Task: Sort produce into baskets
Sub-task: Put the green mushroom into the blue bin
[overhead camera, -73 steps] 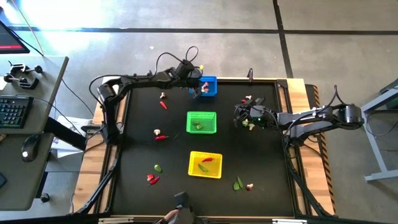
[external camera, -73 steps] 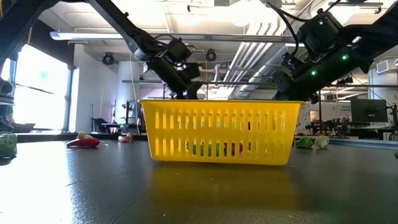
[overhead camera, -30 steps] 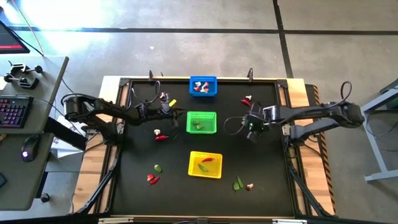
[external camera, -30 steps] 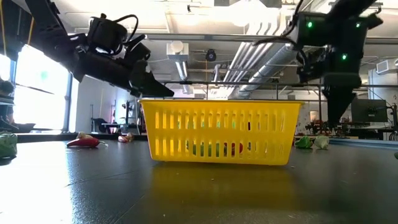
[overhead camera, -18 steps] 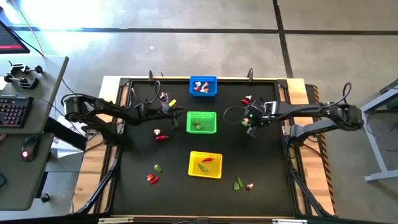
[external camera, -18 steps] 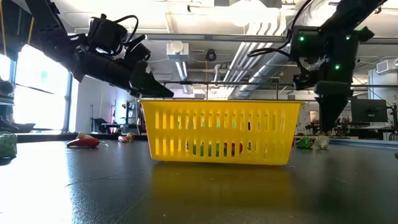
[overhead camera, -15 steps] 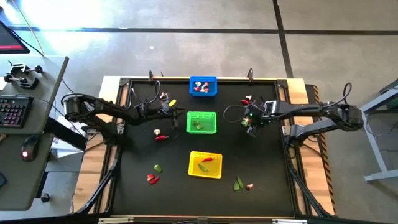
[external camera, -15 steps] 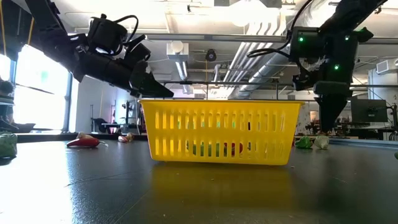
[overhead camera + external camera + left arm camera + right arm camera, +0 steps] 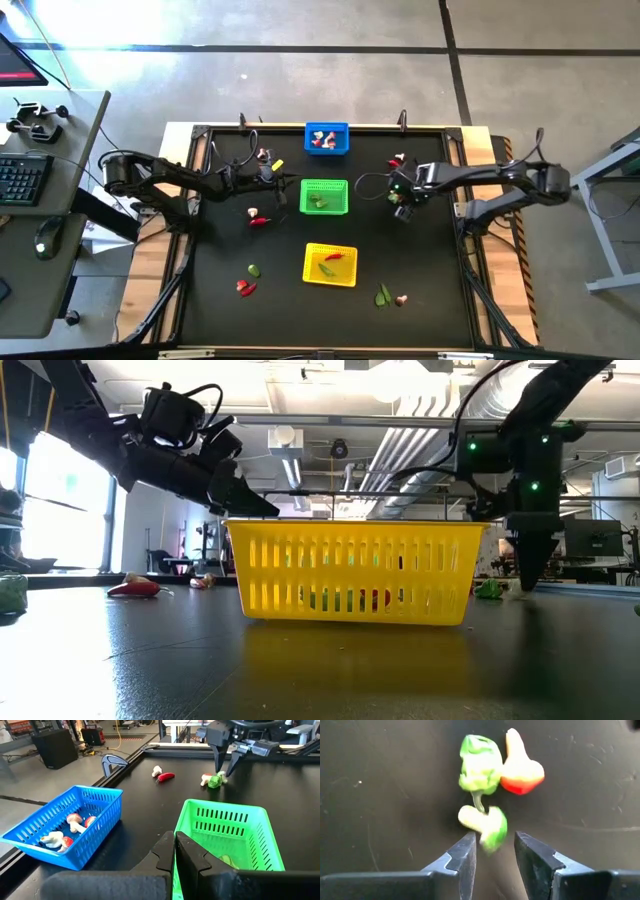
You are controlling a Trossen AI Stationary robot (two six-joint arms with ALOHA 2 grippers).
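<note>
While the right gripper hangs point-down over the black table, its two dark fingers stand spread apart with a gap between them, and a small green leafy bit lies at the mouth of that gap, not pinched. Just past it on the table sit a second green leafy bit and a red-and-white mushroom piece, the two touching side by side. Seen from above, this gripper is to the right of the green basket, with a little red and white pair lying nearer the far edge.

The left gripper has its fingers pressed together with nothing between them. It hovers at the left side of the green basket, above the table. From its own camera the green basket shows a green piece lying inside, and the blue basket beside it holds several mushroom pieces.

Farther out, the blue basket sits at the far edge of the table and the yellow basket sits nearer the front, holding a red chilli and a green bit. Loose pieces remain on the table: a red chilli left of the green basket, a green bit and a red piece at the front left, and a green bit with a mushroom at the front right.
</note>
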